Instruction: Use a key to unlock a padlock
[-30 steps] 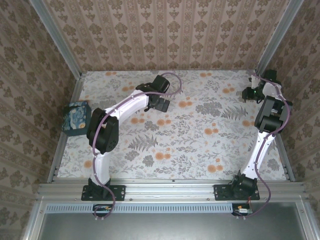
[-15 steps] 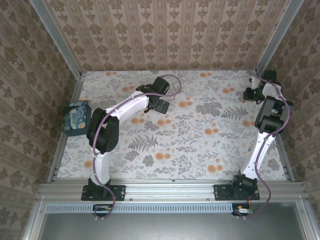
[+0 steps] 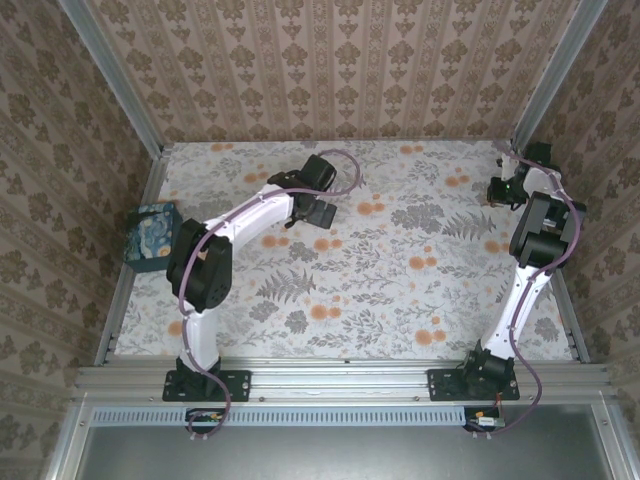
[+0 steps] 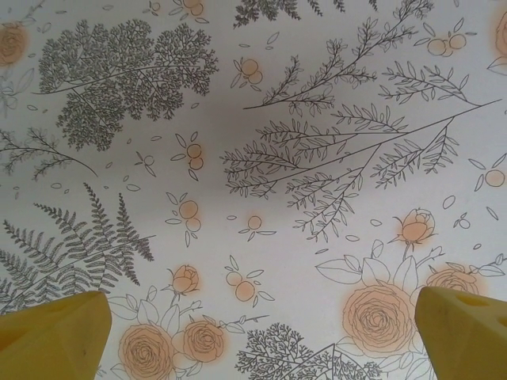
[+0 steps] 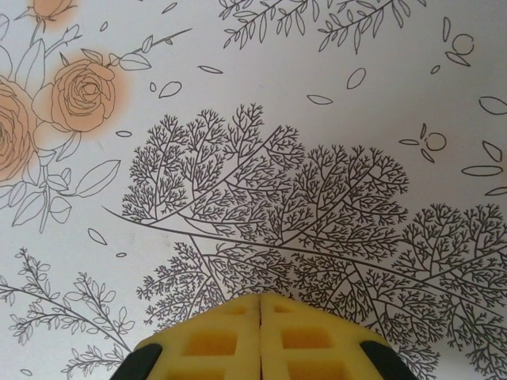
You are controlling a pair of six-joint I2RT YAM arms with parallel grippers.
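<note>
The padlock and the key are out of view. My left gripper hovers over the flowered tablecloth at the back centre. In the left wrist view its yellow fingertips stand far apart at the bottom corners, so the left gripper is open with bare cloth between them. My right gripper is near the back right corner. In the right wrist view the right gripper has its yellow pads pressed together, shut with nothing between them, above a printed tree pattern.
A blue box with a swirled painting print stands at the table's left edge. Patterned walls and aluminium posts close in the back and sides. The flowered tablecloth lies flat across the middle.
The right gripper's fingers have closed fully. The left arm's elbow has swung a little to the left, and its gripper has shifted slightly.
</note>
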